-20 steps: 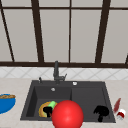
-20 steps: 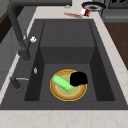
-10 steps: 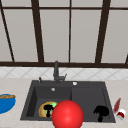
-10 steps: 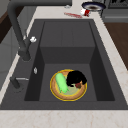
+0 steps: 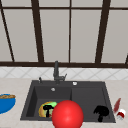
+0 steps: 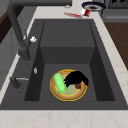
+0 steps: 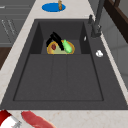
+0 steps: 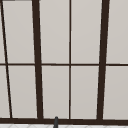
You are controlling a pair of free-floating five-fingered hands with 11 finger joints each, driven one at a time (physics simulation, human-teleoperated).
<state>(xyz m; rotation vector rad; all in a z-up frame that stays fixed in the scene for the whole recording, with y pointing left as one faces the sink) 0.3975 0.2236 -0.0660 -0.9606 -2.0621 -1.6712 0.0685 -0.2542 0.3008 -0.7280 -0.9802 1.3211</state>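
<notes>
Your left hand (image 5: 47, 109) is down in the basin of the dark sink (image 5: 30, 100), over a yellow-rimmed plate (image 6: 54, 93) that lies flat on the basin floor. In the left side view this hand (image 6: 75, 78) covers the plate's far right part, its fingers bent downward onto the plate next to a small dark red piece of food (image 6: 78, 86); you cannot tell whether they pinch anything. A green vegetable (image 6: 59, 83) lies on the plate just beside the hand, on the side nearer the tap (image 6: 17, 30). In the right side view the same hand (image 7: 55, 39) leans over the plate's far rim.

Your right hand (image 5: 101, 111) hangs over the flat right drainboard near its front right corner, fingers drooping and relaxed, holding nothing.

A large red ball (image 5: 67, 114) sits in the foreground in front of the sink. A blue plate lies on the tabletop (image 5: 15, 85) to the left. To the right of the sink lie a red piece of meat and a small red and white item (image 5: 121, 114)
</notes>
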